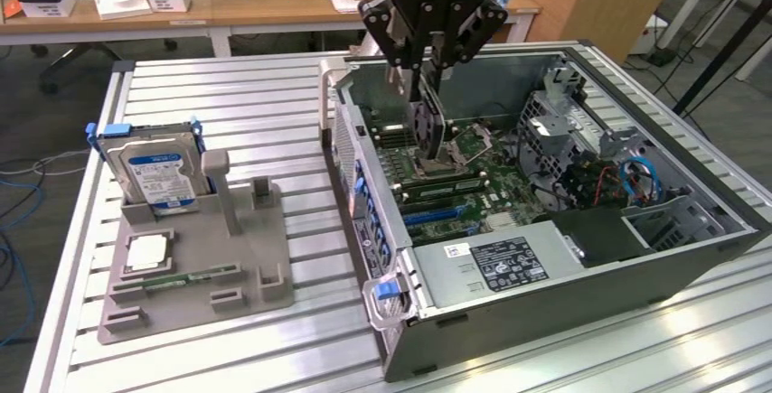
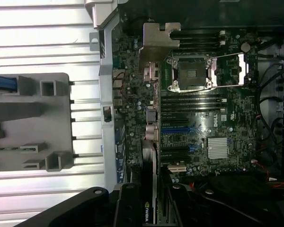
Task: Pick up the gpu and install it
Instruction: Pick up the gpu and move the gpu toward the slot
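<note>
The black tool point(image 1: 425, 81) has ROBOTIQ written on it. It is closed tight on one end of the gpu point(image 1: 426, 126). The gpu hangs straight down under the tool, inside the open computer case point(image 1: 675, 257), over the green board point(image 1: 483, 203). Its silver bracket point(image 2: 157, 42) is at the end away from the tool.

Exterior view: placed high and well apart from the work, looking down at a slant over the whole tabletop point(image 1: 241, 95), with the open computer case point(image 1: 675, 257) at the exterior view's right and the gray holder point(image 1: 235, 253) at its left. Wrist view: fixed above the gripper point(image 2: 150, 196), close, facing straight down into the case onto the motherboard point(image 2: 199, 123). Shared by both: motherboard, case wall, part of the holder, slatted tabletop.
</note>
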Controlling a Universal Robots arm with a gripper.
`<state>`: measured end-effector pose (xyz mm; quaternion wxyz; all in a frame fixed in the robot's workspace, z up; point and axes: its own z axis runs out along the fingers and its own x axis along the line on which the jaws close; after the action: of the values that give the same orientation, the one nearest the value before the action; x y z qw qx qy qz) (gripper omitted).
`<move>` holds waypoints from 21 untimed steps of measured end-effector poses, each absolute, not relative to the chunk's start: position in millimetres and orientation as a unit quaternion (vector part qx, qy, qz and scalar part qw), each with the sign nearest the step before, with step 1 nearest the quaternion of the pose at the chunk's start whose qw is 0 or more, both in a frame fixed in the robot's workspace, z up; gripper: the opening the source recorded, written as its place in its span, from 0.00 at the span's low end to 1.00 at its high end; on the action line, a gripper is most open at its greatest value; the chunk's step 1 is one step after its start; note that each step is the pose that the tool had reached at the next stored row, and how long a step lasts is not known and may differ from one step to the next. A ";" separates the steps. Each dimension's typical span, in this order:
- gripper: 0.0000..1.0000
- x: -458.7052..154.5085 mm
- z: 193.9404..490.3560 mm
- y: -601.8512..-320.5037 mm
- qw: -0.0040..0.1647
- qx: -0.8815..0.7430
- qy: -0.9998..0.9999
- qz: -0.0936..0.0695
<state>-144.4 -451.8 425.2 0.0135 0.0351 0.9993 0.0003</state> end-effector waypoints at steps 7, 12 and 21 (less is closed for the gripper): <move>0.26 -134.8 425.2 -451.8 0.014 0.035 0.999 0.000; 0.26 -128.1 425.1 -451.8 0.014 0.035 0.999 0.000; 0.26 -116.9 425.1 -451.8 0.014 0.035 0.999 0.000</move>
<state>-116.9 -451.8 425.1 0.0136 0.0351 0.9993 0.0004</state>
